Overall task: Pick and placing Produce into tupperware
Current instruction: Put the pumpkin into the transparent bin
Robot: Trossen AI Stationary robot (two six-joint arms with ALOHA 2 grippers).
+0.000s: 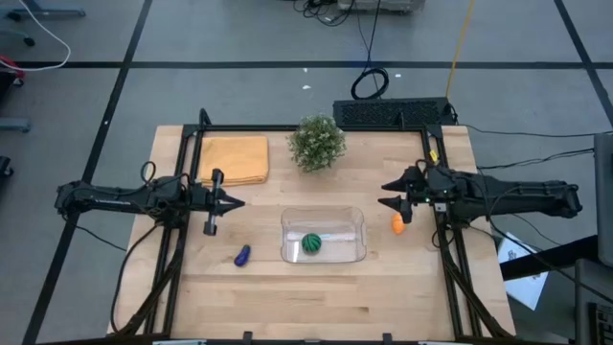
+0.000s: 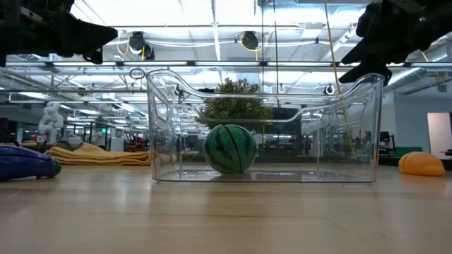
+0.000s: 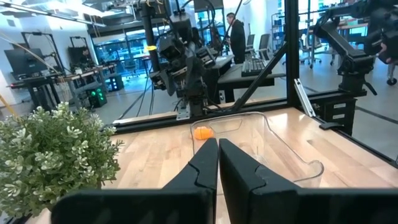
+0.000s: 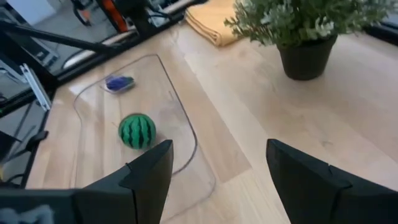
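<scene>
A green striped ball (image 1: 311,242) sits inside the clear tupperware (image 1: 354,222) at the middle of the wooden table (image 1: 316,297), while the other two toy pieces lie on the boards outside it: the purple piece (image 1: 242,255) off the container's left end and the orange piece (image 1: 397,223) just beyond its right end. The left claw (image 1: 237,202) hangs above the table to the left of the container, its fingers (image 3: 202,168) pressed together and empty. The right claw (image 1: 385,195) hovers well above the orange piece, fingers (image 4: 152,163) spread wide apart, holding nothing. A potted plant (image 1: 317,141) stands behind the container at the table's far side, with a folded yellow cloth (image 1: 235,158) lying to its left.
</scene>
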